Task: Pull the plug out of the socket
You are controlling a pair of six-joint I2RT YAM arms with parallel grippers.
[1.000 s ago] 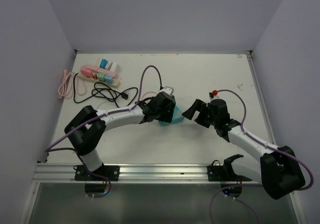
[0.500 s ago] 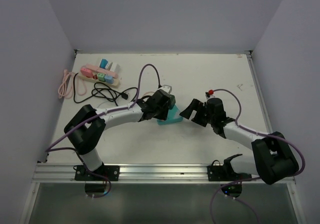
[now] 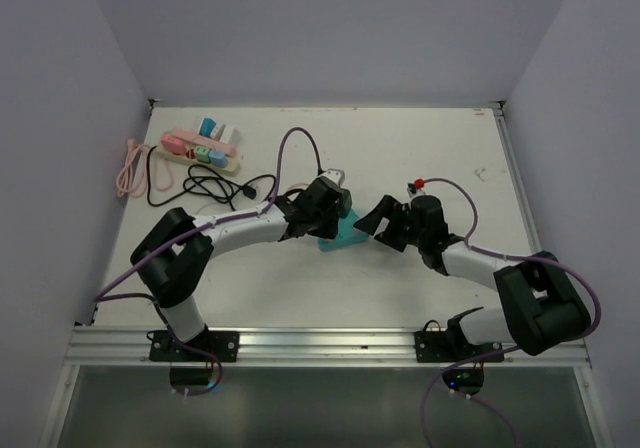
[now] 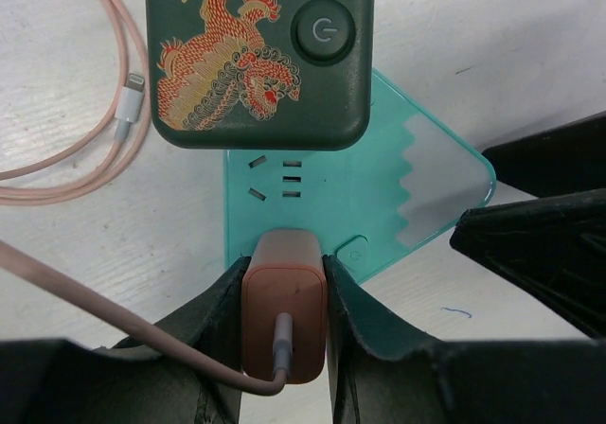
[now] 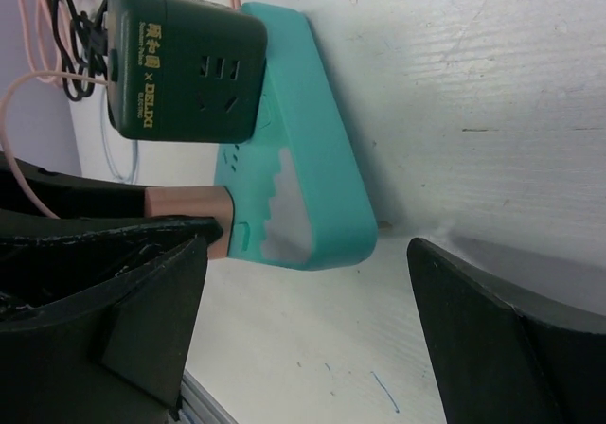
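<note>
**A:** Where is the plug point(image 4: 283, 334)?

**B:** It is pushed into the teal socket point(image 4: 379, 192), on the socket's edge nearest the left arm. A pink cable point(image 4: 57, 154) runs out of the plug's back and away from the socket.

**A:** And the left hand point(image 4: 284, 287)?

**B:** It is clamped on the plug. Its two dark fingers point(image 4: 220, 315) press the plug's sides, right at the socket's edge.

**A:** What else is on the socket?

**B:** A green adapter point(image 4: 260, 55) with a dragon print and a round button sits on the side of the socket opposite the plug. Bare slots show between the two.

**A:** The right hand point(image 5: 308, 244)?

**B:** It is spread wide and holds nothing. It sits low at the rounded end of the socket, with one finger on either side of that end. I cannot tell whether either finger touches the socket.

**A:** And from above?

**B:** The socket point(image 3: 345, 236) lies flat on the white worktop point(image 3: 420, 148). The left hand point(image 3: 325, 208) is over one end of it, and the right hand point(image 3: 385, 220) is just beside the other end.
</note>
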